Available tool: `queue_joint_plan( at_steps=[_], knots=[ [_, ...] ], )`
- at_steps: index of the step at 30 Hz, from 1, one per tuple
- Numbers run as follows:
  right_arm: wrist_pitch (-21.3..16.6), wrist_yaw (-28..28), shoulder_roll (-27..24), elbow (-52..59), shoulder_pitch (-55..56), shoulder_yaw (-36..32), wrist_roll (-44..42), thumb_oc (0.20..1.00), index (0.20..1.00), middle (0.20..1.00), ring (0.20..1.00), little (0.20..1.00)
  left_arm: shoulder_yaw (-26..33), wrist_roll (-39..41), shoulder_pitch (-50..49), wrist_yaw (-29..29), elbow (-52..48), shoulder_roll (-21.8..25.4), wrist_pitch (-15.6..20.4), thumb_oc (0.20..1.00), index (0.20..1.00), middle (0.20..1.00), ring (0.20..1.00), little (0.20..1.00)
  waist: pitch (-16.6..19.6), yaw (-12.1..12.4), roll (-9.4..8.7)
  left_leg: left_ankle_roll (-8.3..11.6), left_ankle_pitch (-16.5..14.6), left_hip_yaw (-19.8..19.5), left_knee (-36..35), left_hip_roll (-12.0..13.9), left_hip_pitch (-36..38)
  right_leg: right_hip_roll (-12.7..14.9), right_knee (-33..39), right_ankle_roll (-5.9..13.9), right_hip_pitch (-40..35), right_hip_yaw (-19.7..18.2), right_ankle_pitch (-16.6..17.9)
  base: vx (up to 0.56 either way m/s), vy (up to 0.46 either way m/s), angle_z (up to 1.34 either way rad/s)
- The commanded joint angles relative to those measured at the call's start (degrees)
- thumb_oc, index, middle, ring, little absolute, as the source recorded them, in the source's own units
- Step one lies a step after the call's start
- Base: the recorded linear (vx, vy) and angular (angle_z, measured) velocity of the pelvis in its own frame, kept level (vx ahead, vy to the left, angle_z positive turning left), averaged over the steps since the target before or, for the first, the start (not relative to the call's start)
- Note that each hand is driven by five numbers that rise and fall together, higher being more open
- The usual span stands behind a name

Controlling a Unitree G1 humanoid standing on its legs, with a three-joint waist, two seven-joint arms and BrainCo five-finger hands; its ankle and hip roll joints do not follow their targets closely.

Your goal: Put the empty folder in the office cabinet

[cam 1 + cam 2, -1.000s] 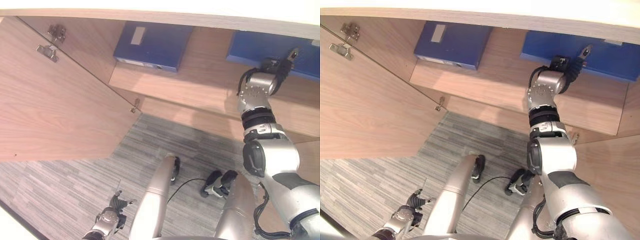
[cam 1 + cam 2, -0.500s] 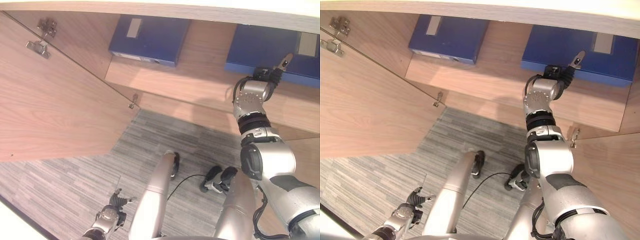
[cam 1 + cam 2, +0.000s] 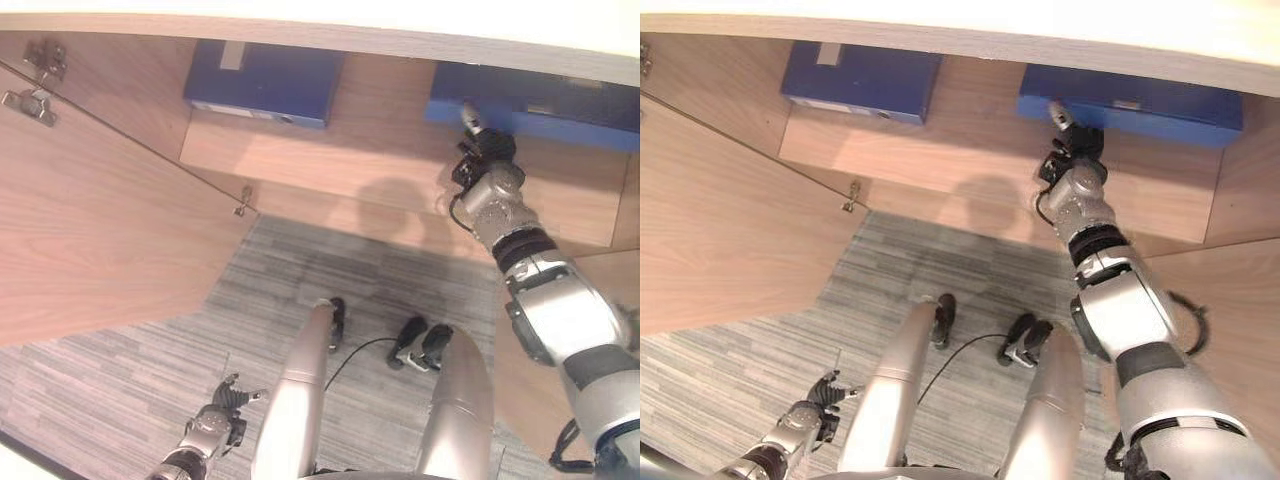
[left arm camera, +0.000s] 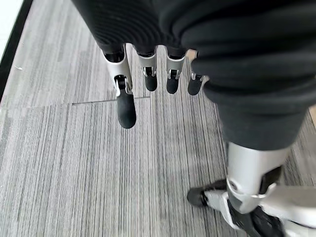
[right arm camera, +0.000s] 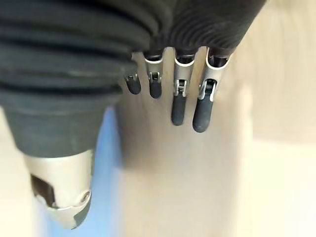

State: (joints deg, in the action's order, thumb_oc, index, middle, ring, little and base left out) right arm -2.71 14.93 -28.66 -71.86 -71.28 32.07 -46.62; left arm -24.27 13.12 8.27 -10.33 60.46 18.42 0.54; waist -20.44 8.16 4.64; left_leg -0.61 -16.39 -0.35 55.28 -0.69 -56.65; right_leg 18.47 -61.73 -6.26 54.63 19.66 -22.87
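The cabinet [image 3: 300, 150] stands open, its left door [image 3: 90, 210] swung wide over the grey carpet [image 3: 150, 400]. Two blue folders lie flat on the shelf [image 3: 940, 160]: one folder [image 3: 262, 80] toward the left, and a second folder [image 3: 1140, 100] at the right end. The right hand [image 3: 1072, 140] is raised just at the near left corner of the right-end folder; its fingers [image 5: 177, 103] hang straight and relaxed, holding nothing. The left hand [image 3: 222, 420] hangs low over the carpet, fingers [image 4: 126, 106] loosely extended and empty.
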Motion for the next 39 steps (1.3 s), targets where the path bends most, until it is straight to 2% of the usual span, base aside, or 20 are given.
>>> queue_joint_plan(
  at_steps=[1,6,8,9,10,14,18,20,22,26,30,32,34,39],
  knots=[
    [6.7,-6.1,0.4,-2.3,-4.0,4.2,16.6,1.000,1.000,1.000,1.000,1.000,-0.4,0.4,-1.2,1.1,0.9,3.1,0.2,1.000,1.000,1.000,1.000,1.000,-1.3,1.3,-0.66,-4.13,-0.3,2.4,-4.6,-0.5,2.9,-0.6,8.8,2.39,-5.8,-3.7,4.3,0.00,0.000,0.00],
    [9.5,-13.0,-0.2,-3.6,-5.0,18.5,44.6,1.000,1.000,1.000,1.000,1.000,-0.4,-0.6,-1.7,3.1,-1.5,3.4,-0.1,1.000,1.000,1.000,1.000,1.000,-1.1,1.0,-1.22,-3.83,1.1,2.4,-7.8,-0.5,3.5,-1.0,12.2,3.58,-6.5,-2.5,6.5,-0.01,0.002,0.00],
    [9.3,-14.7,-1.2,-2.1,-4.3,20.6,48.8,1.000,1.000,1.000,1.000,1.000,-0.3,-0.8,-1.7,3.7,-1.9,3.3,-0.1,1.000,1.000,1.000,1.000,1.000,-1.2,1.0,-1.14,-3.80,1.3,2.3,-8.2,-0.5,3.6,-1.0,12.5,3.74,-6.5,-2.5,6.6,0.00,0.000,0.00],
    [9.1,-17.6,-2.5,0.6,-2.8,22.8,51.9,1.000,1.000,1.000,1.000,1.000,-0.1,-1.4,-1.8,4.5,-3.3,3.6,-0.2,1.000,1.000,1.000,1.000,1.000,-1.4,1.0,-1.09,-3.81,1.2,2.4,-7.9,-0.5,3.5,-0.9,12.3,3.79,-6.4,-2.5,6.5,0.00,0.000,0.00],
    [9.2,-17.7,-2.6,0.7,-2.8,22.8,51.9,1.000,1.000,1.000,1.000,1.000,-0.2,-1.4,-1.8,4.5,-3.4,3.6,-0.3,1.000,1.000,1.000,1.000,1.000,-1.3,1.0,-1.07,-3.81,1.2,2.4,-7.9,-0.5,3.5,-0.9,12.2,3.79,-6.4,-2.5,6.5,0.00,0.000,0.00],
    [8.6,-25.3,-5.6,8.3,1.7,28.5,58.8,1.000,1.000,1.000,1.000,1.000,0.6,-1.5,-2.2,6.4,-6.9,4.0,-0.6,1.000,1.000,1.000,1.000,1.000,-2.1,0.9,-1.30,-3.87,0.9,2.5,-7.4,-0.2,3.3,-0.7,11.8,3.75,-6.1,-2.8,6.3,-0.01,-0.002,-0.02],
    [8.7,-29.3,-4.8,14.7,4.9,32.4,65.8,1.000,1.000,1.000,1.000,1.000,0.8,-1.3,-1.5,6.9,-7.5,3.3,-1.3,1.000,1.000,1.000,1.000,1.000,-2.7,0.6,-1.56,-3.81,1.0,2.7,-8.1,0.0,3.9,-0.9,12.4,3.88,-6.3,-3.0,6.7,-0.01,0.001,-0.05],
    [9.0,-33.2,-2.3,24.3,9.0,33.6,69.9,1.000,1.000,1.000,1.000,1.000,0.9,-2.0,-0.5,7.1,-7.4,2.5,-2.4,1.000,1.000,1.000,1.000,1.000,-3.3,-0.1,-2.00,-3.79,1.1,2.8,-8.9,0.2,4.9,-1.2,13.5,4.11,-7.0,-3.0,7.2,-0.01,0.009,-0.09],
    [9.1,-37.0,-1.0,30.9,10.2,34.5,71.6,1.000,1.000,1.000,1.000,1.000,1.1,-2.6,0.2,7.2,-7.7,2.2,-3.1,1.000,1.000,1.000,1.000,1.000,-3.5,-0.5,-2.35,-3.69,1.2,2.7,-9.6,0.4,5.8,-1.3,14.3,4.30,-7.8,-2.8,7.5,-0.01,-0.011,-0.12],
    [8.9,-41.2,-1.2,39.6,10.6,35.3,71.0,1.000,1.000,1.000,1.000,1.000,1.5,-3.5,0.9,7.1,-8.6,2.3,-3.7,1.000,1.000,1.000,1.000,1.000,-3.6,-0.7,-2.79,-3.51,1.3,2.5,-10.5,0.6,7.2,-1.3,15.3,4.64,-9.4,-2.6,7.9,-0.01,-0.008,-0.07],
    [8.4,-42.4,-1.5,44.7,9.1,35.7,68.1,1.000,1.000,1.000,1.000,1.000,2.0,-4.3,2.1,7.5,-8.2,2.8,-3.8,1.000,1.000,1.000,1.000,1.000,-3.3,-0.3,-3.37,-3.09,1.6,2.6,-12.0,0.9,10.1,-1.5,17.2,5.23,-12.2,-2.1,8.9,-0.01,-0.019,0.02],
    [8.3,-41.9,-0.2,44.1,9.3,35.3,67.3,1.000,1.000,1.000,1.000,1.000,1.8,-5.1,2.8,8.0,-6.6,2.9,-3.7,1.000,1.000,1.000,1.000,1.000,-3.0,0.1,-3.87,-2.53,2.8,2.6,-16.2,1.4,14.5,-2.1,21.4,6.61,-16.2,-1.0,11.1,0.01,-0.015,0.02],
    [8.2,-41.5,0.6,43.2,9.3,35.2,67.1,1.000,1.000,1.000,1.000,1.000,1.6,-5.5,3.1,8.2,-5.2,2.8,-3.6,1.000,1.000,1.000,1.000,1.000,-2.7,0.1,-4.18,-2.26,3.5,2.7,-18.3,1.5,16.6,-2.5,23.8,7.13,-18.3,-0.6,12.3,0.00,0.000,0.00],
    [7.3,-40.7,2.6,41.0,10.1,33.9,65.7,1.000,1.000,1.000,1.000,1.000,1.6,-6.3,3.1,9.5,-1.7,3.1,-3.0,1.000,1.000,1.000,1.000,1.000,-1.2,0.1,-4.98,-0.47,8.4,3.3,-31.8,2.2,27.8,-4.6,37.5,9.45,-29.3,1.4,17.6,0.06,-0.034,-0.10]
  ],
)
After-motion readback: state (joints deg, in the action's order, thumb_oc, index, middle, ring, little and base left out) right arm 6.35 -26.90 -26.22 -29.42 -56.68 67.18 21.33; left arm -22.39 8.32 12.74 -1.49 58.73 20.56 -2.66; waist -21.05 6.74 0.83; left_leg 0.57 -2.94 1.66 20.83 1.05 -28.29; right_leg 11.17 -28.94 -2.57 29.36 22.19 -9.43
